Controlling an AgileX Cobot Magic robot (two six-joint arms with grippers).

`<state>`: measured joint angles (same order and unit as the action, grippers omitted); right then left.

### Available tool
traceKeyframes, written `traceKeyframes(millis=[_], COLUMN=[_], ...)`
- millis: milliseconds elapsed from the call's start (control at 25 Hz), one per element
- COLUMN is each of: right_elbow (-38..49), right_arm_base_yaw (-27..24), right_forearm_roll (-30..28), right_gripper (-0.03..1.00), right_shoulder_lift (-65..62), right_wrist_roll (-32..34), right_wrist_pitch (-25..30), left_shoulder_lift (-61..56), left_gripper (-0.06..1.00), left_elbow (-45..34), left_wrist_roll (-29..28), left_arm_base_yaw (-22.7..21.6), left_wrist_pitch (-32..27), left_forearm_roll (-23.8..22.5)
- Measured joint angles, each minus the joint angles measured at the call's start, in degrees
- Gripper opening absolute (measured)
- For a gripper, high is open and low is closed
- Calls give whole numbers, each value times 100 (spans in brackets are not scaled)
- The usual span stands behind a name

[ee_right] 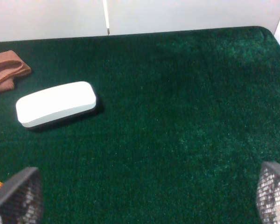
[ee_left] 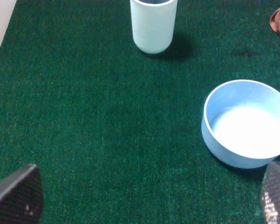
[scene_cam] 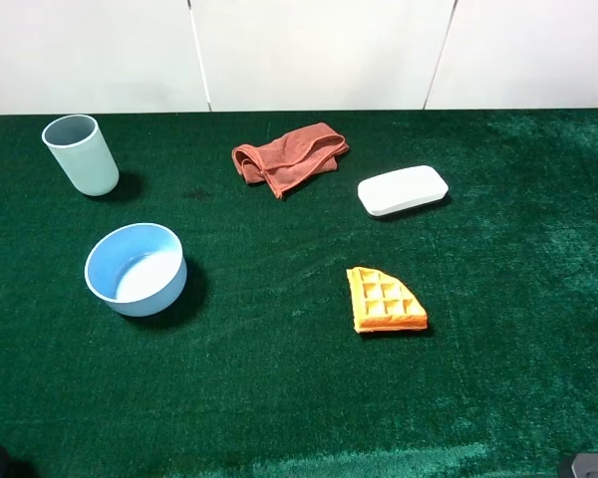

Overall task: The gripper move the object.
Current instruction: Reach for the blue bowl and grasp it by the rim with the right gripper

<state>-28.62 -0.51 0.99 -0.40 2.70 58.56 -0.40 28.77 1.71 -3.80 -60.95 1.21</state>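
- Bowl: round, light-blue plastic with a paler, whitish inside and a thin rim. It stands upright and holds nothing, on the left of the high view, a little below mid-height. A soft shadow falls to its right.
- Left gripper: its two dark fingers show only at the corners of the wrist view. They are spread wide with bare green between them, and the bowl sits just ahead of one finger, apart from it.
- Cup: tall, pale blue-green and upright, in the upper left of the high view, above the bowl and well apart from it.
- Cloth: rust-red and crumpled, at upper centre.
- Case: flat, white and rounded, right of the cloth.
- Waffle: an orange wedge, right of centre below the case.
- Right gripper: fingers spread wide, nothing between them, with the case well ahead.
- Table: covered in dark green pile, with a white wall behind it.
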Motion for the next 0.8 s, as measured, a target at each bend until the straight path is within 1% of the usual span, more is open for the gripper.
traceKeyframes(millis=[800], right_elbow=[0], right_arm_base_yaw=[0], right_forearm_roll=[0], right_gripper=[69], right_shoulder_lift=[0], right_wrist_roll=[0], right_wrist_pitch=[0], left_shoulder_lift=[0], left_gripper=[93], left_elbow=[0], left_wrist_roll=[0], left_arm_base_yaw=[0], left_wrist_pitch=[0], left_forearm_roll=[0])
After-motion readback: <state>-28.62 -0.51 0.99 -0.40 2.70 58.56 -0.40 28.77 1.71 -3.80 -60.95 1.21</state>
